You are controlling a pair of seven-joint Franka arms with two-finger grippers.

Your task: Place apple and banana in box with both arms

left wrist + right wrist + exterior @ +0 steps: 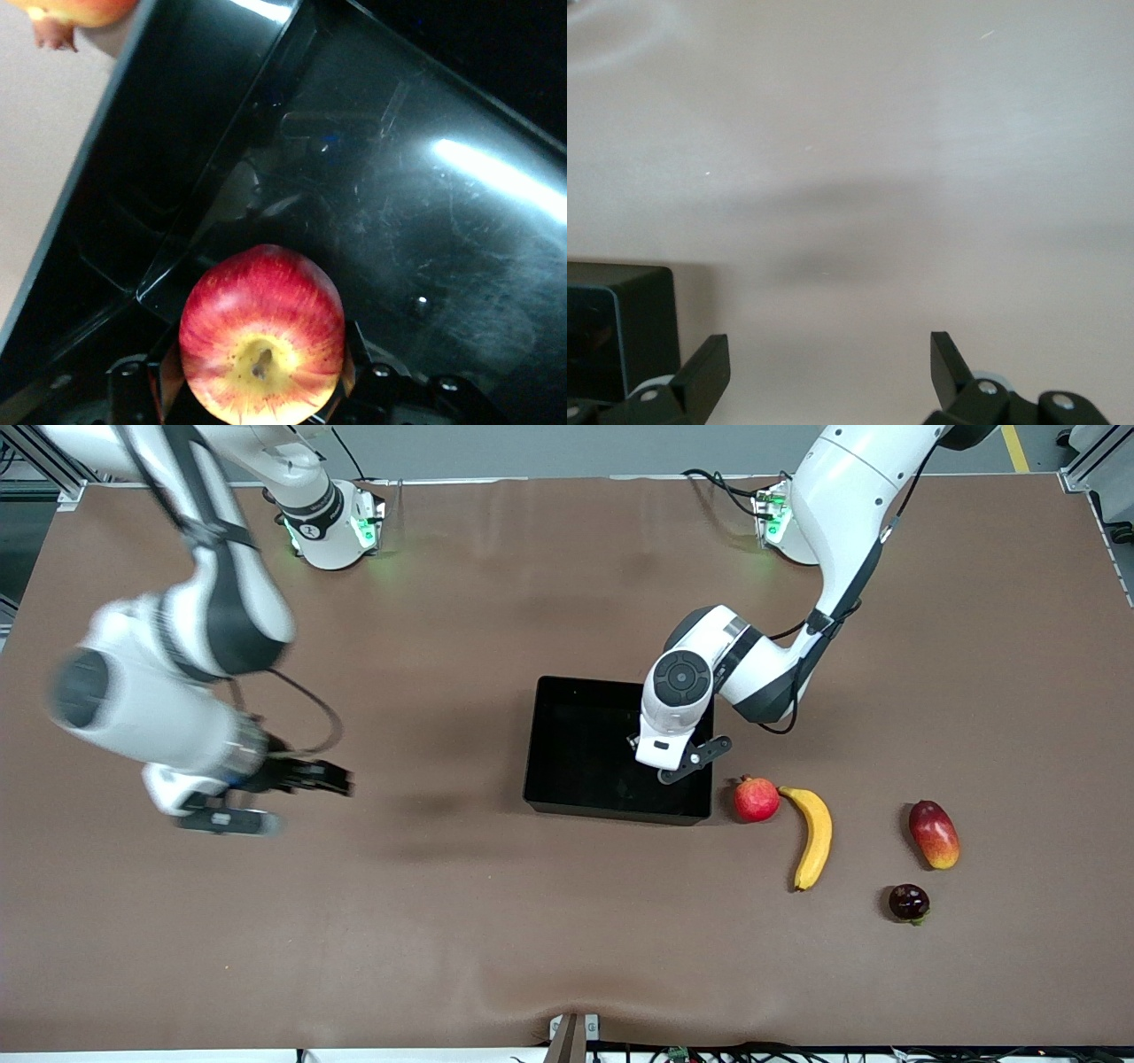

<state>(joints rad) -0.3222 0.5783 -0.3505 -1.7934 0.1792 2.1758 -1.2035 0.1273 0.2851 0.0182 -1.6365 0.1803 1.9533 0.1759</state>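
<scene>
Fruit for the task is split between air and table: the small round red apple with its yellow patch and stem dimple (262, 338) is clamped between the black fingers of the left gripper (262, 376), which hangs over the inside of the shallow black rectangular plastic box (576, 717) near the corner closest to the loose fruit, apparently so the apple can be let go within the low walls. The long curved yellow banana (813, 837) lies on the brown tabletop (496, 921) beside that same end of the box, toward the left arm's end of the table, touching or nearly touching a plain red pomegranate with a crown tip (756, 798); a red-yellow mango (934, 833) and a small dark round fruit (909, 902) lie closer to the table's edge at that end. The right gripper (829, 359) hovers over bare table at the right arm's end with fingers spread and nothing between them. In the front view the left wrist hides the apple completely, and the right arm is blurred.
</scene>
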